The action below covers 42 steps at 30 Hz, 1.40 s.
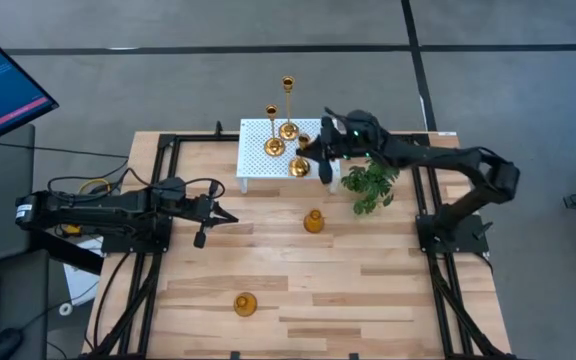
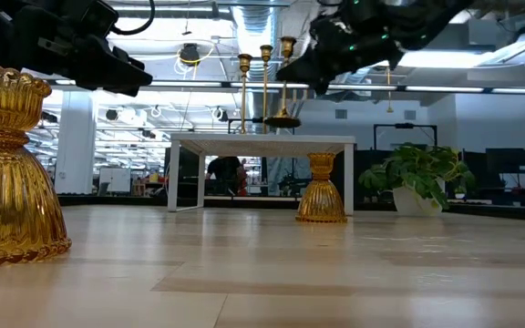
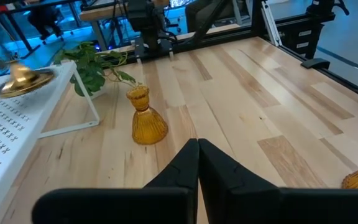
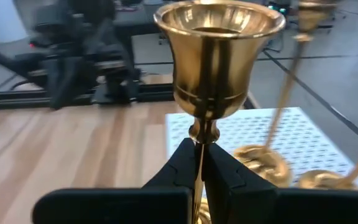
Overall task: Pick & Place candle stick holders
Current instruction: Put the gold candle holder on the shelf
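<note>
Gold-stemmed tall metal candle holder (image 4: 218,68) stands upright, pinched in the closed right hand (image 4: 199,163) over the white perforated stand (image 1: 258,160).

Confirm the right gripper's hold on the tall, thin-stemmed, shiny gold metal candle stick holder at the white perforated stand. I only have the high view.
Observer: The right wrist view shows the right gripper shut on the tall gold candle stick holder, on its thin stem just under the cup.
Operator: Report whether its base is off the stand.
Observer: In the low view its round base looks to hang just above the top of the white perforated stand.
Operator: Check the left gripper.
Observer: The left gripper is shut and empty above the wooden table, with a short ribbed gold holder standing ahead of it.
</note>
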Tool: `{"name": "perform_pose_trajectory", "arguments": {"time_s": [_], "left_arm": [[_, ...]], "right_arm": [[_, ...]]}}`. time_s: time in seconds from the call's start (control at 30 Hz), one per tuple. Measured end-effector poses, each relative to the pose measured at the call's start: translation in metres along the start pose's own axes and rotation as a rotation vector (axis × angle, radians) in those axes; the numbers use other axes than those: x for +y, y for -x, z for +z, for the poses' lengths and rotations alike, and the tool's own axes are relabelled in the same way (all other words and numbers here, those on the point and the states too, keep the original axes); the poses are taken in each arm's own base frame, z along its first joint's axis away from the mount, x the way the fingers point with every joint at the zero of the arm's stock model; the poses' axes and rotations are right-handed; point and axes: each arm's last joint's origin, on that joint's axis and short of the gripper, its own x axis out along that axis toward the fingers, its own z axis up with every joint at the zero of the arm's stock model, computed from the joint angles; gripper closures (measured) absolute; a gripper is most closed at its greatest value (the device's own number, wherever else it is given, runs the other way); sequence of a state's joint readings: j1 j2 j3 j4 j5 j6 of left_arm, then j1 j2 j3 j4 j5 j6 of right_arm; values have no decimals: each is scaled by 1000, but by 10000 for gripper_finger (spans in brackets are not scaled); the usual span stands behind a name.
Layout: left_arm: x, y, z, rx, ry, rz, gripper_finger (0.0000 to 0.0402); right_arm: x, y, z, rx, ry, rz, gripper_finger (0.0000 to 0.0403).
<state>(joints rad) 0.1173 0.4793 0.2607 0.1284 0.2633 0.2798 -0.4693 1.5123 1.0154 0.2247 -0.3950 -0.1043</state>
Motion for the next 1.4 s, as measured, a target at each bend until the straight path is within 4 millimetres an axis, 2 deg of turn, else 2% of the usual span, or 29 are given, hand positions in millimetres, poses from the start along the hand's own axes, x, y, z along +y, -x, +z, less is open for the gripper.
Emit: {"name": "perform_pose_trajectory", "arguments": {"time_s": [0.23, 0.43, 0.67, 0.87, 1.4], "left_arm": [[0, 0, 0, 0, 0, 0, 393], [0, 0, 0, 0, 0, 0, 395], [0, 0, 0, 0, 0, 0, 393], [0, 0, 0, -1, 0, 0, 392], [0, 0, 0, -1, 0, 0, 392]], "right_arm": [[-32, -14, 1, 5, -42, -63, 402], [-53, -8, -5, 22, -73, -121, 402], [-59, -4, -4, 4, -71, -141, 402], [-64, -7, -11, 29, -87, -155, 402], [-66, -9, -15, 42, -86, -174, 397]]}}
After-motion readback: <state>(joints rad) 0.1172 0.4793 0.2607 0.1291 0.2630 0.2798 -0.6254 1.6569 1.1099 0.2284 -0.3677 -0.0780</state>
